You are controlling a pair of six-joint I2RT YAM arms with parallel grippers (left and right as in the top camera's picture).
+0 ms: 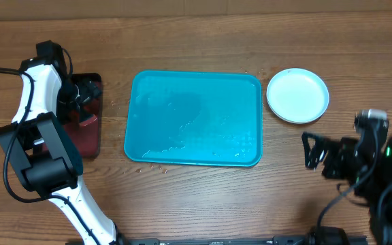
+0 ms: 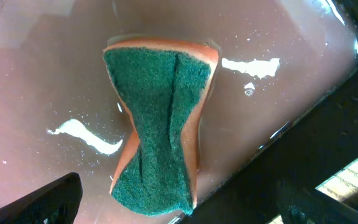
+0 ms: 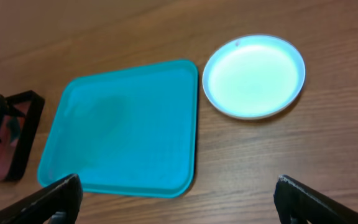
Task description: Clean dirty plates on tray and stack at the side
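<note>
Your left claw [image 2: 180, 210] hangs released over the sponge [image 2: 160, 127]. Its two dark fingers are spread at the lower corners of the wrist view, with only the sponge's near end between them, and it grasps nothing. The sponge lies green scouring side up, pinched at the waist, in the wet dark red tray [image 2: 36, 74]. That looks like its parking place, where it can drip without wetting the bench [image 3: 278, 162]. Your right claw [image 3: 185, 202] is also released and empty. It hovers above bare wood at the lower right of the overhead frame, well apart from everything.

Further out, the turquoise tray [image 1: 194, 117] sits in the middle of the overhead frame. It carries no plates and has a watery sheen across its floor. The plate [image 1: 297, 96] rests on the bench just beside the tray's upper right corner, not touching it. Its top is pale and looks clean, save a tiny speck near its far rim in the right wrist view. That is the side position the task asks for. I judge the job at or near its end, with both arms standing clear.

Counted: two claws, both empty; one sponge; one dark red tray; one turquoise tray; one plate face visible. From above you cannot tell whether other plates are stacked beneath it, so check the rim before calling it done.
</note>
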